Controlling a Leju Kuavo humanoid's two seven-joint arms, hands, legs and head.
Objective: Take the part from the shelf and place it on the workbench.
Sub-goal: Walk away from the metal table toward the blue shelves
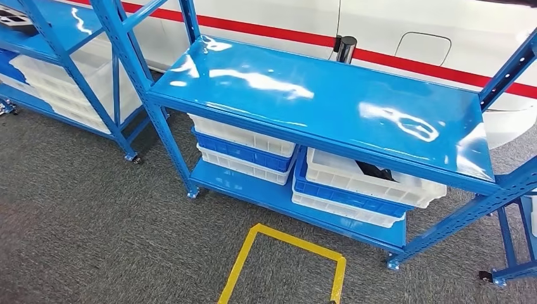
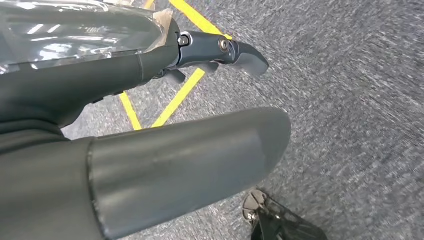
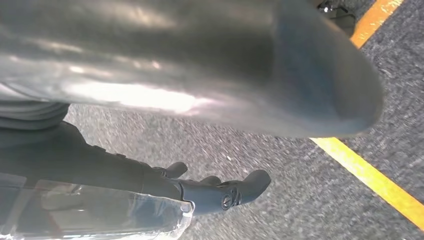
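Going left to right in the head view: a second rack (image 1: pixel 63 69) at upper left, then the main blue shelf (image 1: pixel 316 104) mid-frame, top board bare and glossy. Below it sit stacked crates (image 1: pixel 244 152), and the right crate (image 1: pixel 373 180) has something dark in it (image 1: pixel 373 170), maybe the part, can't say for sure. Yellow floor tape (image 1: pixel 285 259) at the bottom.

Both hands hang over the carpet: left hand (image 2: pixel 150 150) and right hand (image 3: pixel 200 70), fingers apart and holding nothing. That fits either heading in for the pickup or being back after a drop-off.
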